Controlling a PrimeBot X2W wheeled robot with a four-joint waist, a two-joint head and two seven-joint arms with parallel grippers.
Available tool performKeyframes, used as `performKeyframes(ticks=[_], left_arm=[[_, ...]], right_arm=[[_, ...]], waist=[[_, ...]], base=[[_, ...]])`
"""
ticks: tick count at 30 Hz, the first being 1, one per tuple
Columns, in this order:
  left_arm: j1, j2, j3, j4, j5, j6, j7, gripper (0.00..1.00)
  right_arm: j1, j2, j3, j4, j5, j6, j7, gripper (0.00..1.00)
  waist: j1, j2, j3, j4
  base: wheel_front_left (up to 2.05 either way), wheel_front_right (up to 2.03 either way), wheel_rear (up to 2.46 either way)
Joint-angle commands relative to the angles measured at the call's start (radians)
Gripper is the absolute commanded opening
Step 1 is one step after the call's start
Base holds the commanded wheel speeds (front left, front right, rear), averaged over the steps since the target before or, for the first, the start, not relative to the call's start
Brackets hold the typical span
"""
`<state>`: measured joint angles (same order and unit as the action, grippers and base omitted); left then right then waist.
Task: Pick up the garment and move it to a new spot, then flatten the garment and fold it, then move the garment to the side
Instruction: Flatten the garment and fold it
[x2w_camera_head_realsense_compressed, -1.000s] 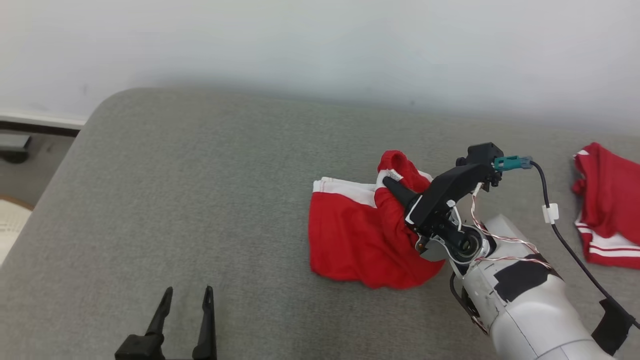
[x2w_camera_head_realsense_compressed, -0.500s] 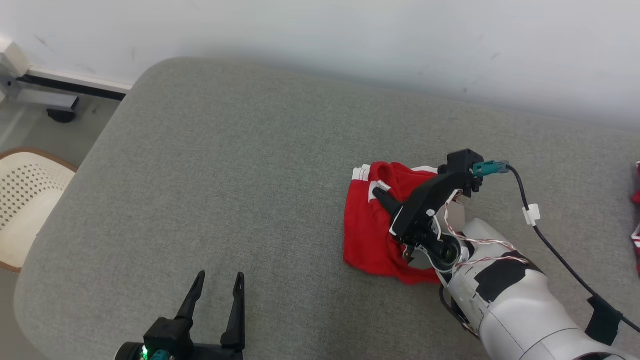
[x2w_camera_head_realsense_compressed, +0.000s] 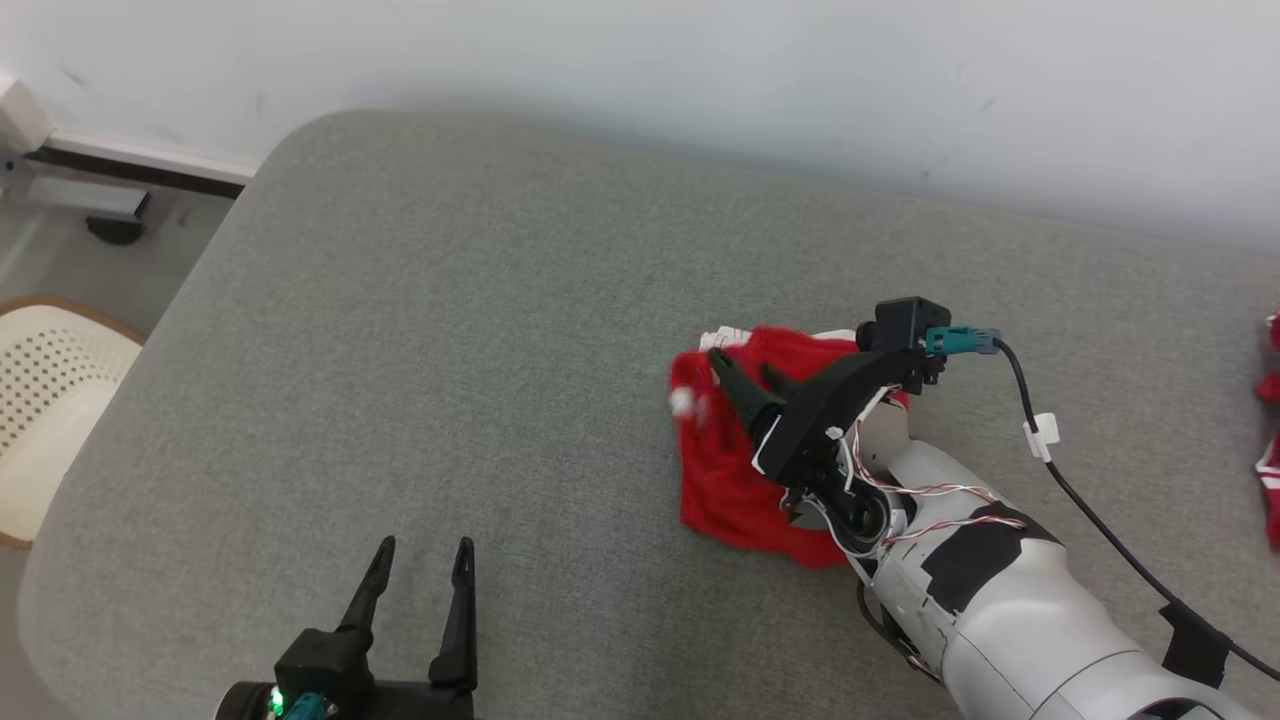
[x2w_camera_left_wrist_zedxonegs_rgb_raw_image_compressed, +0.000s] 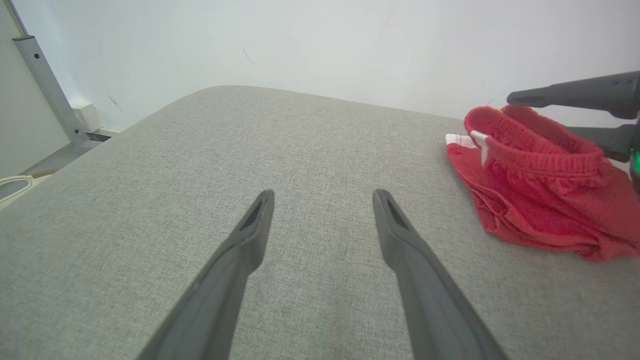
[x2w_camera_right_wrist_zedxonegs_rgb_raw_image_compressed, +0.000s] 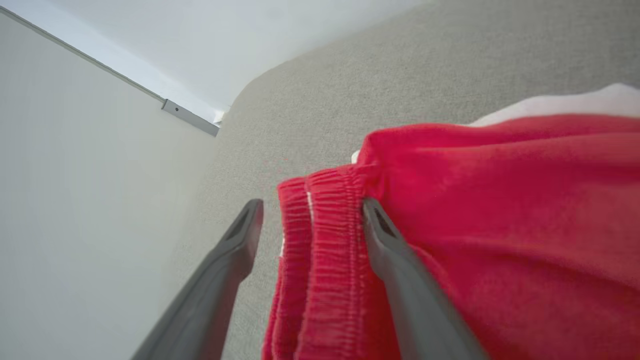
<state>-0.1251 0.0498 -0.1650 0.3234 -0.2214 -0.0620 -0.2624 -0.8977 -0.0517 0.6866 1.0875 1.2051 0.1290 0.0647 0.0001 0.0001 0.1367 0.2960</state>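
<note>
The garment is a pair of red shorts with white trim, lying crumpled on the grey padded surface. My right gripper hangs just above its upper part, open. In the right wrist view the ribbed red waistband lies loosely between the spread fingers of the right gripper. My left gripper is open and empty near the front edge, well left of the garment. From the left wrist view the left gripper points across bare surface, with the garment at the right.
Another red and white cloth lies at the far right edge. A pale wall runs behind the surface. Off its rounded left end stands a perforated cream basket on the floor. A black cable trails from my right wrist.
My right gripper has opened and let go of the waistband, and the garment has slumped onto the surface. The head camera shifted its view. The left gripper stays open.
</note>
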Motion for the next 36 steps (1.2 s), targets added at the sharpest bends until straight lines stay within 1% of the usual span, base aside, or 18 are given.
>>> performKeyframes(ticks=[1, 2, 3, 4, 5, 7, 10, 13, 17, 18, 20, 23, 24, 28, 31, 36], left_arm=[[0.010, 0.001, 0.008, 0.004, 0.011, -0.003, -0.003, 1.00], [0.022, 0.000, 0.021, 0.004, 0.019, -0.006, -0.003, 1.00], [0.022, 0.000, 0.021, 0.004, 0.019, -0.006, -0.003, 1.00], [0.033, 0.001, 0.035, 0.001, 0.028, -0.006, -0.003, 1.00], [0.033, 0.001, 0.035, 0.001, 0.028, -0.006, -0.003, 1.00], [0.038, 0.001, 0.049, -0.004, 0.033, -0.010, -0.003, 1.00], [0.055, 0.001, 0.074, -0.012, 0.048, -0.015, -0.003, 1.00], [0.076, 0.001, 0.101, -0.021, 0.061, -0.015, -0.003, 1.00], [0.092, 0.001, 0.133, -0.037, 0.077, -0.021, -0.003, 1.00], [0.099, 0.001, 0.142, -0.042, 0.080, -0.022, -0.003, 1.00], [0.110, 0.000, 0.153, -0.050, 0.087, -0.024, -0.003, 1.00], [0.104, 0.001, 0.162, -0.061, 0.094, -0.024, -0.003, 1.00], [0.104, 0.001, 0.167, -0.066, 0.098, -0.024, -0.003, 1.00], [0.106, 0.001, 0.178, -0.074, 0.109, -0.029, -0.003, 1.00], [0.111, 0.001, 0.190, -0.082, 0.116, -0.029, -0.003, 1.00], [0.121, 0.001, 0.202, -0.091, 0.125, -0.030, -0.003, 1.00]], right_arm=[[-0.001, 0.002, 0.012, -0.005, -0.002, 0.002, -0.019, 1.00], [0.002, 0.001, 0.015, -0.017, 0.005, 0.002, -0.044, 1.00], [0.002, 0.001, 0.015, -0.017, 0.005, 0.002, -0.044, 1.00], [-0.003, -0.010, 0.025, -0.029, -0.015, 0.002, -0.084, 1.00], [-0.003, -0.010, 0.025, -0.029, -0.015, 0.002, -0.084, 1.00], [0.003, -0.035, 0.032, -0.054, -0.028, 0.002, -0.128, 1.00], [0.019, -0.088, 0.060, -0.094, -0.071, 0.002, -0.211, 1.00], [0.045, -0.135, 0.061, -0.127, -0.095, 0.002, -0.288, 1.00], [0.091, -0.199, 0.044, -0.166, -0.154, 0.002, -0.328, 1.00], [0.098, -0.216, 0.023, -0.187, -0.183, 0.002, -0.329, 1.00], [0.136, -0.243, -0.052, -0.248, -0.249, 0.002, -0.329, 1.00], [0.245, -0.260, -0.185, -0.357, -0.393, 0.002, -0.328, 1.00], [0.319, -0.257, -0.278, -0.445, -0.501, 0.002, -0.329, 1.00], [0.500, -0.219, -0.447, -0.615, -0.675, 0.002, -0.329, 1.00], [0.611, -0.172, -0.548, -0.721, -0.757, 0.002, -0.329, 1.00], [0.744, -0.121, -0.624, -0.852, -0.864, 0.002, -0.329, 1.00]], waist=[[-0.0001, -0.0001, -0.016, -0.017], [-0.0001, -0.0001, -0.028, -0.031], [-0.0001, -0.0001, -0.028, -0.031], [-0.0001, -0.0001, -0.040, -0.045], [-0.0001, -0.0001, -0.040, -0.045], [-0.0001, -0.0001, -0.051, -0.059], [-0.0001, -0.0001, -0.064, -0.080], [-0.0001, -0.0001, -0.079, -0.104], [-0.0001, -0.0001, -0.088, -0.131], [-0.0001, -0.0001, -0.088, -0.140], [-0.0001, -0.0001, -0.088, -0.154], [-0.0001, -0.0001, -0.087, -0.168], [-0.0001, -0.0001, -0.085, -0.176], [-0.0001, -0.0001, -0.087, -0.189], [-0.0001, -0.0001, -0.088, -0.201], [-0.0001, -0.0001, -0.096, -0.218]], base=[[0.00, 0.00, 0.00], [0.00, 0.00, 0.00], [0.00, 0.00, 0.00], [0.00, 0.00, 0.00], [0.00, 0.00, 0.00], [0.00, 0.00, 0.00], [0.00, 0.00, 0.00], [0.00, 0.00, 0.00], [0.00, 0.00, 0.00], [0.00, 0.00, 0.00], [0.00, 0.00, 0.00], [0.00, 0.00, 0.00], [0.00, 0.00, 0.00], [0.00, 0.00, 0.00], [0.00, 0.00, 0.00], [0.00, 0.00, 0.00]])
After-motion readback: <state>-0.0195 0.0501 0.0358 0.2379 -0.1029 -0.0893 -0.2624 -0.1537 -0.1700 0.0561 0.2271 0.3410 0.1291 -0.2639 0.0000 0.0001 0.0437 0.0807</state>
